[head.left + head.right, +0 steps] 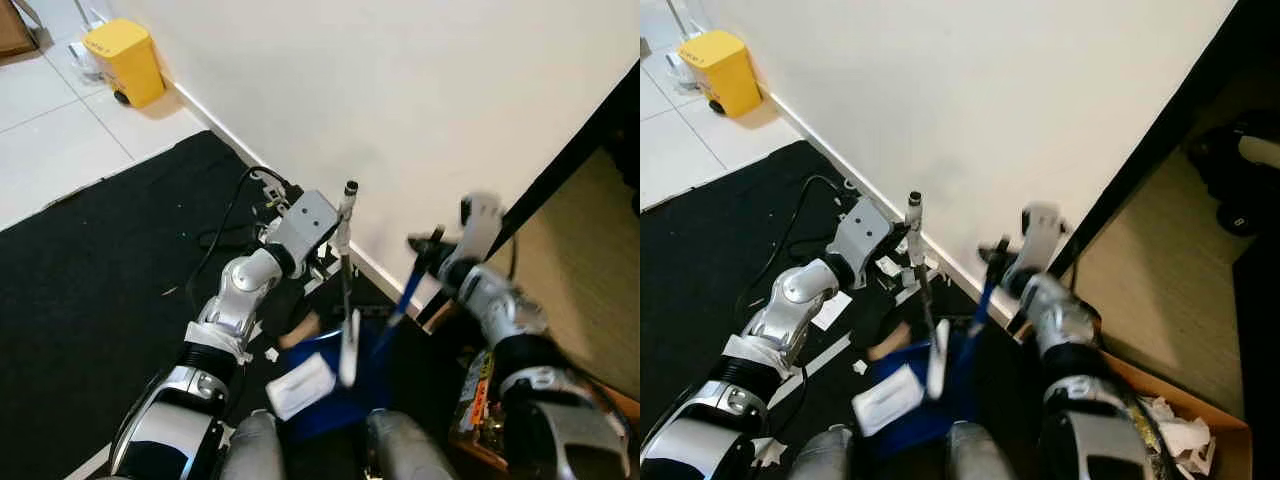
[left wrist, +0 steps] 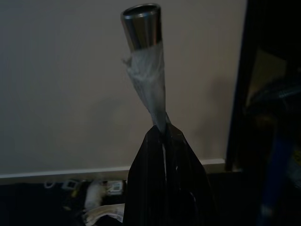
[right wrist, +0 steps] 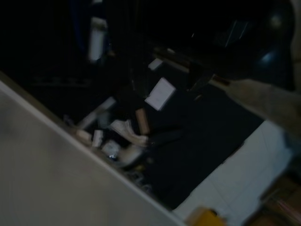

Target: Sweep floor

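The left gripper point(image 2: 164, 136) is clamped on the broom handle point(image 1: 346, 262), a thin metal rod with a chrome tip rising past the jaws and a pale wrap just above them. The right gripper point(image 1: 432, 247) holds the blue dustpan handle point(image 1: 405, 296); whether its jaws are closed cannot be told. Below both, the blue dustpan point(image 1: 335, 385) holds white paper point(image 1: 300, 385) on a black mat point(image 1: 90, 290), with scraps point(image 1: 888, 266) along the white wall point(image 1: 400, 90). A yellow bin point(image 1: 124, 60) stands on pale tiles.
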Available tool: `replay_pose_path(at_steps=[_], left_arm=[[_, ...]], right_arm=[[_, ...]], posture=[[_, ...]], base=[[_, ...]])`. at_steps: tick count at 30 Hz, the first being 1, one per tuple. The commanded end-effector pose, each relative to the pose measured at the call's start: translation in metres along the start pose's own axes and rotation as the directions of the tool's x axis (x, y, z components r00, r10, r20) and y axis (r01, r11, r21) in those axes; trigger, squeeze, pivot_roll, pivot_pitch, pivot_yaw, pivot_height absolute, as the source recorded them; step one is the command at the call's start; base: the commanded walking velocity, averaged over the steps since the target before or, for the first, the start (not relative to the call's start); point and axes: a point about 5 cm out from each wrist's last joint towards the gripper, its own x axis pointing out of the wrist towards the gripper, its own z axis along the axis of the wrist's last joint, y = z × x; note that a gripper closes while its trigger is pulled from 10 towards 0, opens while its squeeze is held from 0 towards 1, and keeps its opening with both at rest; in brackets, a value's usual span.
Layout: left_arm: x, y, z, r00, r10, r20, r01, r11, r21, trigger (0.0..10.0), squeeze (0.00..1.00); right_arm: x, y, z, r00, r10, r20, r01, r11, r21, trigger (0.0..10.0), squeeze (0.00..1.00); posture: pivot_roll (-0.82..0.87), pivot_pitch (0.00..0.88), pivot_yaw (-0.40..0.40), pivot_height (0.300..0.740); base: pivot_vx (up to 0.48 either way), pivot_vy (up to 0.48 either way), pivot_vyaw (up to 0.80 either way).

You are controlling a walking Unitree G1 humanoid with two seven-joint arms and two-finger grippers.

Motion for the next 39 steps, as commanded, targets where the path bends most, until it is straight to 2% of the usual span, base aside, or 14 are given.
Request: replay_pose_path(at_steps=[1, 2, 6, 10, 14, 18, 21, 22, 24, 28, 31, 34, 38, 39], left_arm=[[-0.004, 0.001, -0.001, 1.0, 0.008, 0.0, -0.008, 1.0, 0.025, 10.0, 0.0], [-0.005, 0.004, -0.003, 0.999, 0.031, -0.006, -0.031, 0.999, 0.034, 10.0, 0.0], [-0.005, 0.008, -0.003, 0.999, 0.049, -0.007, -0.049, 0.998, 0.037, 10.0, 0.0], [-0.005, 0.011, -0.003, 0.998, 0.069, -0.006, -0.069, 0.996, 0.049, 10.0, 0.0], [-0.006, 0.016, 0.0, 0.996, 0.09, 0.007, -0.09, 0.994, 0.058, 10.0, 0.0], [-0.007, 0.024, 0.005, 0.993, 0.112, 0.028, -0.113, 0.992, 0.05, 10.0, 0.0], [-0.01, 0.039, 0.013, 0.988, 0.146, 0.059, -0.149, 0.988, 0.04, 10.0, 0.0], [-0.01, 0.039, 0.013, 0.988, 0.146, 0.059, -0.149, 0.988, 0.04, 10.0, 0.0], [-0.01, 0.057, 0.027, 0.971, 0.215, 0.109, -0.221, 0.974, 0.044, 10.0, 0.0], [-0.009, 0.056, 0.029, 0.969, 0.216, 0.122, -0.223, 0.974, 0.047, 10.0, 0.0], [-0.002, 0.056, 0.046, 0.949, 0.251, 0.19, -0.262, 0.964, 0.035, 10.0, 0.0], [0.001, 0.064, 0.059, 0.929, 0.282, 0.238, -0.293, 0.956, 0.014, 10.0, 0.0], [-0.004, 0.091, 0.086, 0.888, 0.328, 0.322, -0.343, 0.939, -0.01, 10.0, 0.0], [-0.004, 0.091, 0.086, 0.888, 0.328, 0.322, -0.343, 0.939, -0.01, 10.0, 0.0]], right_arm=[[0.003, 0.016, -0.047, 0.979, 0.14, -0.15, -0.095, 0.958, 0.272, 10.0, 0.0], [0.003, 0.025, -0.046, 0.973, 0.183, -0.14, -0.127, 0.933, 0.337, 10.0, 0.0], [0.004, 0.027, -0.043, 0.975, 0.181, -0.126, -0.132, 0.937, 0.323, 10.0, 0.0], [0.002, 0.011, -0.034, 0.991, 0.097, -0.092, -0.075, 0.973, 0.216, 10.0, 0.0], [-0.003, -0.003, -0.026, 0.997, 0.031, -0.068, -0.019, 0.986, 0.164, 10.0, 0.0], [-0.007, -0.015, -0.019, 0.999, -0.035, -0.029, 0.039, 0.986, 0.163, 10.0, 0.0], [-0.013, -0.035, -0.003, 0.986, -0.16, 0.054, 0.145, 0.967, 0.209, 10.0, 0.0], [-0.013, -0.035, -0.003, 0.986, -0.16, 0.054, 0.145, 0.967, 0.209, 10.0, 0.0], [-0.026, -0.06, 0.02, 0.936, -0.313, 0.16, 0.267, 0.929, 0.255, 10.0, 0.0], [-0.028, -0.064, 0.024, 0.925, -0.337, 0.177, 0.286, 0.922, 0.259, 10.0, 0.0], [-0.031, -0.067, 0.04, 0.905, -0.349, 0.244, 0.274, 0.915, 0.296, 10.0, 0.0], [-0.032, -0.069, 0.045, 0.9, -0.355, 0.253, 0.262, 0.905, 0.336, 10.0, 0.0], [-0.035, -0.076, 0.044, 0.892, -0.393, 0.226, 0.293, 0.88, 0.373, 10.0, 0.0], [-0.035, -0.076, 0.044, 0.892, -0.393, 0.226, 0.293, 0.88, 0.373, 10.0, 0.0]], posture=[[-0.01, 0.087, -0.013, 0.74], [-0.01, 0.084, -0.015, 0.74], [-0.01, 0.082, -0.014, 0.74], [-0.01, 0.082, -0.011, 0.74], [-0.01, 0.08, -0.008, 0.74], [-0.01, 0.08, -0.008, 0.74], [0.0, 0.08, -0.008, 0.74], [0.0, 0.08, -0.008, 0.74], [0.0, 0.078, -0.01, 0.74], [0.0, 0.078, -0.01, 0.74], [0.0, 0.077, -0.009, 0.74], [0.0, 0.076, -0.009, 0.74], [0.0, 0.075, -0.011, 0.74], [0.0, 0.075, -0.011, 0.74]], base=[[0.0, 0.0, 0.0], [0.0, 0.0, 0.0], [0.0, 0.0, 0.0], [0.0, 0.0, 0.0], [0.0, 0.0, 0.0], [0.0, 0.0, 0.0], [0.0, 0.0, 0.0], [0.0, 0.0, 0.0], [0.0, 0.0, 0.0], [0.0, 0.0, 0.0], [0.0, 0.0, 0.0], [0.0, 0.0, 0.0], [0.0, 0.0, 0.0], [0.0, 0.0, 0.0]])
